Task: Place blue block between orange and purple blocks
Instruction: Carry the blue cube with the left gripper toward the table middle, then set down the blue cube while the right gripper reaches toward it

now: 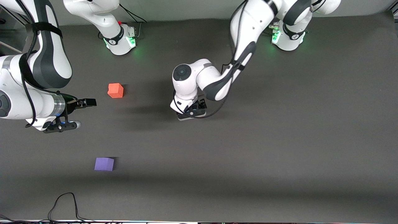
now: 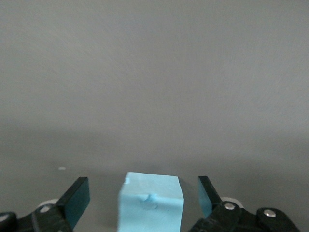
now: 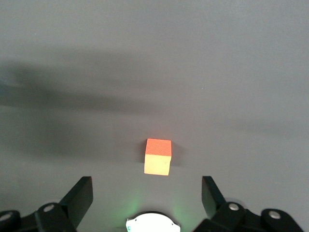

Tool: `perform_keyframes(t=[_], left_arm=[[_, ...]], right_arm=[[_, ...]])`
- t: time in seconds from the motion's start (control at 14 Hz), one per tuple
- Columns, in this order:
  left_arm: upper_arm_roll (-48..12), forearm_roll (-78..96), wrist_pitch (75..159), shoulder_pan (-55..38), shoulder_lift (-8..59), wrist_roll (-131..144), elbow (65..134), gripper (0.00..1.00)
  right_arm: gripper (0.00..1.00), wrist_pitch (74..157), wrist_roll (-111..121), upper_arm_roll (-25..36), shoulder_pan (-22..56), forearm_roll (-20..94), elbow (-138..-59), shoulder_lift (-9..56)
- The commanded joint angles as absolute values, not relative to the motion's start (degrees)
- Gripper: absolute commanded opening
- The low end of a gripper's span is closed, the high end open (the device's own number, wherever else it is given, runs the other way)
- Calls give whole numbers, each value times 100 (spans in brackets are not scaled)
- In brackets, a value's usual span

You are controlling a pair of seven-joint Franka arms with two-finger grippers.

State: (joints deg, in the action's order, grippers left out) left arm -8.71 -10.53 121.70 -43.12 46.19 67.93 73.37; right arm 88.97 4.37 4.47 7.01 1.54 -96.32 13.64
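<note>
The blue block [image 2: 150, 203] sits between my left gripper's open fingers, with a gap on each side. My left gripper [image 2: 142, 181] is low over the middle of the table [image 1: 191, 112], and its hand hides the block in the front view. The orange block [image 1: 115, 90] lies toward the right arm's end of the table. The purple block [image 1: 104, 164] lies nearer to the front camera than the orange one. My right gripper [image 1: 84, 104] is open and empty, up beside the orange block. The right wrist view shows the orange block [image 3: 158, 156] ahead of the right gripper [image 3: 146, 181].
The dark grey table mat [image 1: 279, 140] carries only the three blocks. The arms' bases [image 1: 122, 39] stand along the edge farthest from the front camera. A black cable [image 1: 63, 202] loops at the mat's nearest edge.
</note>
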Motion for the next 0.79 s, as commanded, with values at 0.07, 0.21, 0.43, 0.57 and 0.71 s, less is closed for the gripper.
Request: perform_keyframes(t=[0.07, 0.21, 0.43, 0.57, 0.71], left_arm=[[-1529, -143, 11050, -2869, 3255, 5751, 7444, 100], [-1529, 288, 10479, -2244, 2823, 5180, 7436, 100], [-1512, 325, 9400, -1418, 2287, 4258, 7471, 100], [-1468, 238, 8852, -794, 1892, 3537, 7689, 100], [-1468, 11, 8815, -143, 1435, 2720, 8206, 100]], right_arm=[[100, 8772, 554, 466, 729, 394, -9580, 1398], [100, 8684, 493, 431, 817, 640, -9606, 1397], [100, 8675, -67, 431, 1466, 721, -9615, 1441], [100, 8762, -770, 439, 1958, 1009, -9598, 1529], [100, 8972, -1333, 439, 2449, 1230, -9598, 1695]])
